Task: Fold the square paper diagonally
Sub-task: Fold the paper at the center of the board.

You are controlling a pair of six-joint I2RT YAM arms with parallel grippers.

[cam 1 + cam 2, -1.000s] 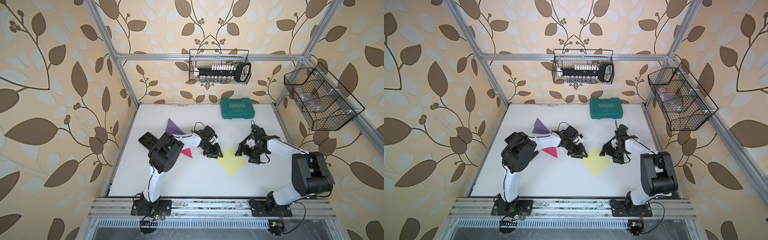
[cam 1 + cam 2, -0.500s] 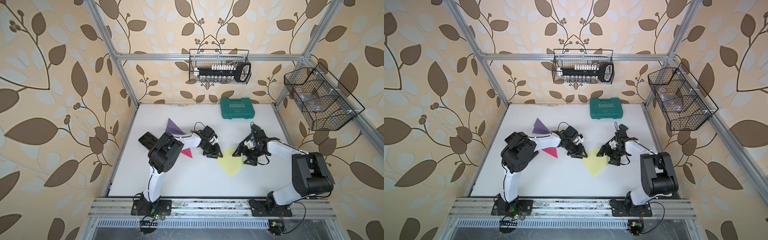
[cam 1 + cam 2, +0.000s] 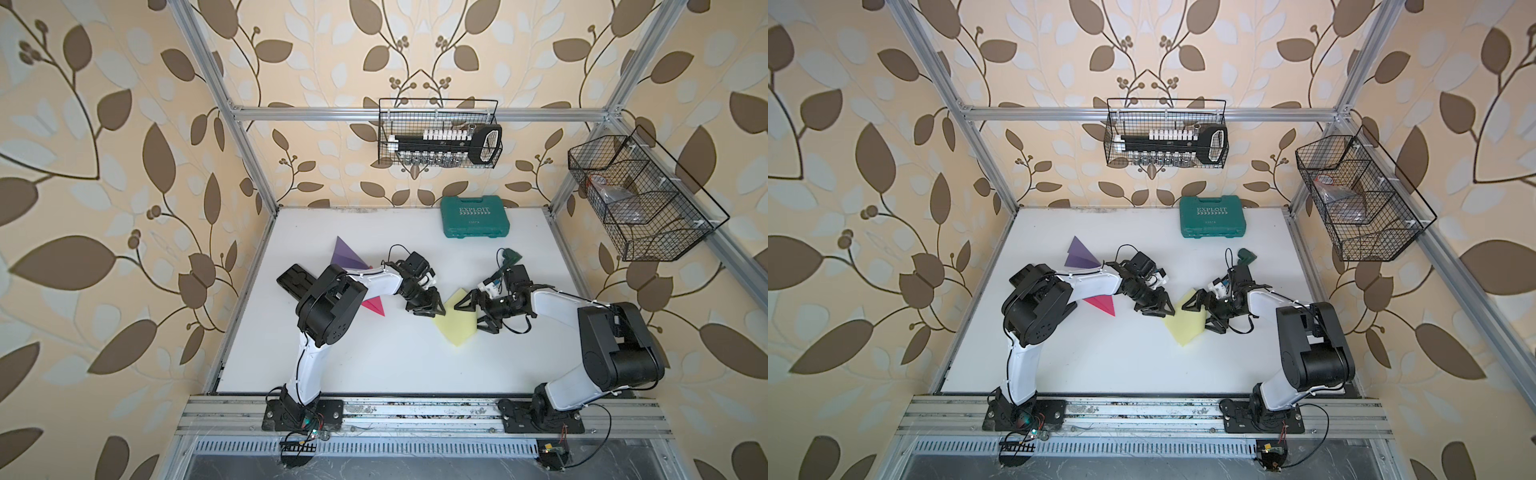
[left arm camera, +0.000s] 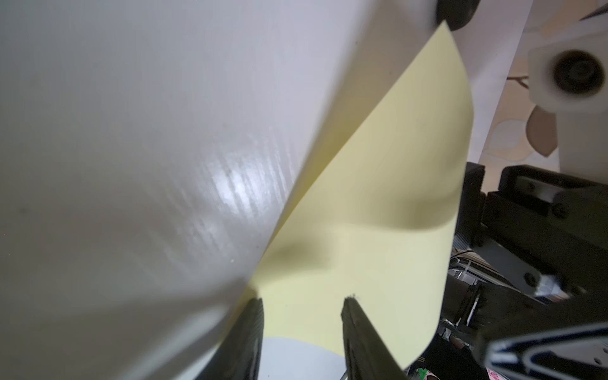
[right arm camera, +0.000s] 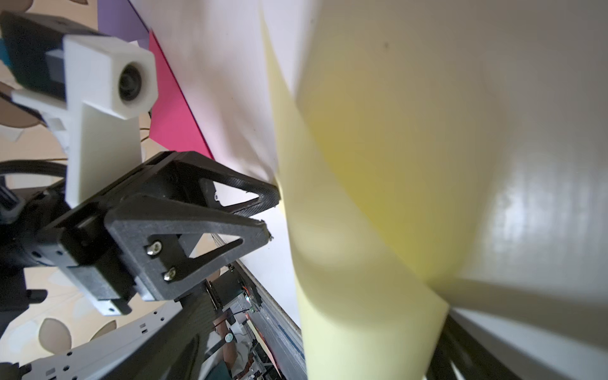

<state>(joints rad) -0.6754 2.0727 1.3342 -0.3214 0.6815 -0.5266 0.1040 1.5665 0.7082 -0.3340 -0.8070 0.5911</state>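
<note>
The yellow square paper (image 3: 455,326) (image 3: 1185,332) lies mid-table. Its right part is lifted and curls over toward the left. In both top views my left gripper (image 3: 437,314) (image 3: 1168,314) is low at the paper's left corner. Its jaws stand apart in the left wrist view (image 4: 302,299), tips at the paper (image 4: 378,263) edge with mostly paper between them. My right gripper (image 3: 467,318) (image 3: 1195,320) is wide open, its fingers on either side of the raised right part. In the right wrist view the curled paper (image 5: 362,263) hides most of the right jaws, and the left gripper (image 5: 273,215) shows beside it.
A pink folded triangle (image 3: 374,308) and a purple one (image 3: 347,257) lie left of the left gripper. A green tool case (image 3: 475,216) sits at the back. A black flat piece (image 3: 293,279) is at the left edge. Wire baskets (image 3: 438,137) (image 3: 640,199) hang on the frame.
My right gripper has moved left onto the paper, and the paper's right part has lifted and curled over. The left gripper has held its place.
</note>
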